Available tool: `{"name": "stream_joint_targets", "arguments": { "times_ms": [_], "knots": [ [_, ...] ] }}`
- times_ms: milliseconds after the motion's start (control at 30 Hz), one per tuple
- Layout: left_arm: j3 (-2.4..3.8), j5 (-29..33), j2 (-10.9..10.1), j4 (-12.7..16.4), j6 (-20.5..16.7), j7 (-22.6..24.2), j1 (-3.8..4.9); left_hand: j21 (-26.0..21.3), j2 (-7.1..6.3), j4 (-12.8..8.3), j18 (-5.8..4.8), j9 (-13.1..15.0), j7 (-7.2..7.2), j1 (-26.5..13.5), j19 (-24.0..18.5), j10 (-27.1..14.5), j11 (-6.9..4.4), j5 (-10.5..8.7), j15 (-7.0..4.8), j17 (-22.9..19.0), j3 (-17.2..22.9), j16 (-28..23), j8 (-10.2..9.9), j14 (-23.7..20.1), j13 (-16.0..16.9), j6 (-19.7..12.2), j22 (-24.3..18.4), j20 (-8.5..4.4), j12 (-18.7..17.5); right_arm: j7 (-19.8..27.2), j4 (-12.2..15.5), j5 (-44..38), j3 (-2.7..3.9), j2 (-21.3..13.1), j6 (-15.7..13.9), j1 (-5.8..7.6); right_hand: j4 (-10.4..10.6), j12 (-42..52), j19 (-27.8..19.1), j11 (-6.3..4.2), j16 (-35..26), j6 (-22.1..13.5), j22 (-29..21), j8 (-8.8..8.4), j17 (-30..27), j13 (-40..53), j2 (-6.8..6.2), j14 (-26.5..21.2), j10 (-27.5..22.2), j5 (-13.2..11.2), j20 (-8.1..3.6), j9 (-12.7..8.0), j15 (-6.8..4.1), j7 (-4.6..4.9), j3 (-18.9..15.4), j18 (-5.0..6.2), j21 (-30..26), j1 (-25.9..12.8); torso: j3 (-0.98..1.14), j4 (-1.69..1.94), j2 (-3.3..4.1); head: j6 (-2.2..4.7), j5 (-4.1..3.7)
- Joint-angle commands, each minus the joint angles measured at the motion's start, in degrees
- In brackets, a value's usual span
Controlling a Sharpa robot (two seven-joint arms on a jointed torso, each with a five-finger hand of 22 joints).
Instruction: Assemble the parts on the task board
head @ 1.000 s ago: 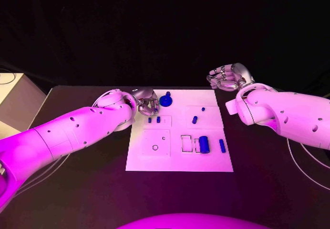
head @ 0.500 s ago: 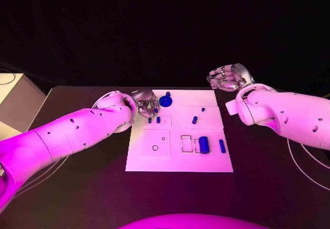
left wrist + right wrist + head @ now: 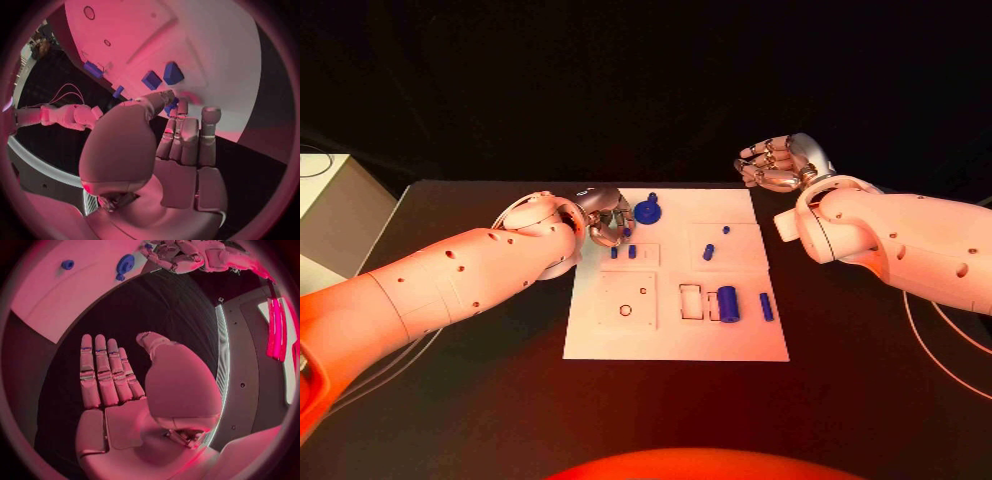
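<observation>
Looking down from the head camera, the white task board (image 3: 678,340) lies in the middle of the black table (image 3: 488,400). The left hand (image 3: 606,218) sits over the board's far left corner, fingers curled downward beside a round blue part (image 3: 648,211) and just above two small blue parts (image 3: 623,251) — whether it pinches anything cannot be told from here. A small blue peg (image 3: 710,250) stands nearer the board's middle, and a blue cylinder (image 3: 727,302) lies beside a slim blue bar (image 3: 766,306) toward the near right. The right hand (image 3: 776,163) hangs raised beyond the board's far right corner, off the board, touching none of the parts.

The left wrist camera shows the left hand (image 3: 178,145) with its fingers curled and close together, the thumb bent across toward their tips above the board (image 3: 206,45). A bit of blue shows at the fingertips (image 3: 172,107), but a grip cannot be confirmed. Two small blue parts (image 3: 162,76) stand on the board just past them.

The right wrist camera shows the right hand (image 3: 112,385) half open — fingers partly curled side by side, thumb apart, palm bare, holding nothing. Beyond it lie the board (image 3: 56,295) and the round blue part (image 3: 124,265).
</observation>
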Motion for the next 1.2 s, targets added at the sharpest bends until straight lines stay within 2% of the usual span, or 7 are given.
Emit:
{"name": "stream_joint_targets", "arguments": {
  "times_ms": [33,433,800,1000,1067,1167,1200],
  "knots": [
    [0.04,-0.19,0.04,0.07,-0.59,-0.14,0.01,-0.06,-0.48,0.24,-0.46,-0.06,0.12,-0.2,0.22,-0.46,0.1,0.2,-0.14,0.11,-0.09,0.4,-0.4,-0.07,0.18,-0.48,0.1,0.06,0.36,0.69,0.04,-0.55,0.03,-0.02,0.75,-0.01,-0.09,-0.35,-0.42,-0.04,-0.24,-0.03,-0.05,-0.39,-0.05,-0.05,-0.25,-0.28,0.0,0.35,0.09,-0.09,-0.03,1.66,0.17,0.8,0.11,0.08,-0.01,-0.01,0.0,0.08,-0.05],
    [0.24,-0.21,-0.68,-1.16,0.74,-1.05,0.01,-1.09,-0.76,0.77,-0.2,-0.37,-0.58,-0.48,-0.94,-3.24,0.56,0.23,0.22,-1.41,-0.52,0.32,-1.01,-1.16,1.49,-1.78,-1.27,0.26,2.1,-0.07,0.16,-1.78,0.03,-0.47,2.34,-0.05,-1.13,-0.78,-0.58,0.09,-0.34,0.06,-0.3,-0.46,-0.39,-0.1,-0.71,-0.45,-0.48,-0.27,0.17,-0.11,0.07,1.73,0.62,0.79,0.09,0.95,0.0,0.04,-0.07,0.03,-0.16],
    [1.77,0.0,-1.77,-2.07,-0.07,-0.77,0.01,-2.3,-0.83,1.13,0.12,-0.52,-0.97,-0.35,-2.37,-6.1,1.25,0.27,0.8,-3.82,-0.93,-0.04,-1.27,-2.91,2.23,-2.5,-2.81,0.73,3.19,-1.55,0.07,-8.13,0.03,-1.31,7.8,-0.19,-4.97,-2.29,1.3,-0.38,0.81,1.61,-0.2,-0.31,-0.64,-0.08,-1.33,2.0,-1.29,-6.58,-0.6,-0.07,-0.72,0.9,1.74,0.88,0.98,4.64,-0.04,-0.04,-0.09,0.28,-0.26],
    [3.53,6.02,-2.91,-1.8,-4.25,2.34,-0.09,-2.67,0.08,1.07,0.31,-0.35,0.14,0.78,-2.83,-6.77,1.35,0.32,0.91,-7.23,0.31,-0.91,-0.64,-4.96,2.44,-1.46,-3.32,0.94,4.06,-2.73,-0.36,-16.94,0.03,-1.72,13.42,-0.33,-8.14,-2.77,10.94,-2.43,6.03,4.21,2.61,-0.37,2.18,-0.13,-0.78,12.38,1.93,-9.01,-5.03,-0.14,-4.41,-0.81,2.81,0.7,7.39,6.92,-0.07,-0.06,-0.06,0.68,-0.62],
    [4.08,10.5,-3.41,-1.8,-5.9,4.02,-0.13,-3.97,0.27,1.16,0.8,-0.24,0.65,0.9,-4.69,-6.57,1.26,0.29,0.79,-10.31,0.85,-1.82,-0.23,-6.67,2.37,-0.78,-5.33,0.85,4.28,-3.32,-0.36,-20.49,0.03,-1.82,15.08,-0.38,-9.12,-3.06,13.7,-3.16,7.95,5.36,4.21,-0.36,3.56,-0.14,-0.45,15.91,3.67,-9.76,-6.75,-0.18,-5.62,-1.37,2.51,0.64,10.21,7.38,-0.05,-0.05,-0.05,0.97,-1.29],
    [4.91,21.88,-4.74,-1.64,-8.13,8.25,-0.27,-7.33,1.26,1.38,1.82,0.42,1.7,1.12,-9.1,-5.01,1.13,0.09,0.59,-17.18,1.75,-4.92,1.67,-10.85,2.2,2.13,-9.97,0.58,4.99,-4.68,-0.22,-28.16,0.02,-1.96,17.55,-0.52,-10.51,-4.41,16.27,-4.13,11.44,7.28,7.7,-0.83,6.5,-0.12,-0.14,20.61,6.95,-10.21,-8.87,-0.52,-7.07,-2.23,2.45,0.36,15.54,7.63,-0.04,-0.04,-0.08,1.36,-2.27],
    [5.21,29.01,-5.72,-1.22,-8.28,10.93,-0.49,-8.27,1.6,1.42,1.78,0.49,1.9,1.13,-9.88,-5.23,1.34,0.05,0.73,-23.49,1.91,-8.02,2.04,-14.95,1.88,2.32,-10.43,0.61,4.84,-5.63,-0.09,-32.54,0.02,-2.02,18.43,-0.62,-11.2,-6.38,16.05,-4.82,15.04,8.54,11.21,-1.67,9.7,-0.1,-0.21,22.25,9.13,-10.19,-9.87,-0.99,-7.44,-2.62,3.23,0.0,20.13,7.25,-0.02,-0.03,-0.05,1.55,-2.98]
  ]
}}
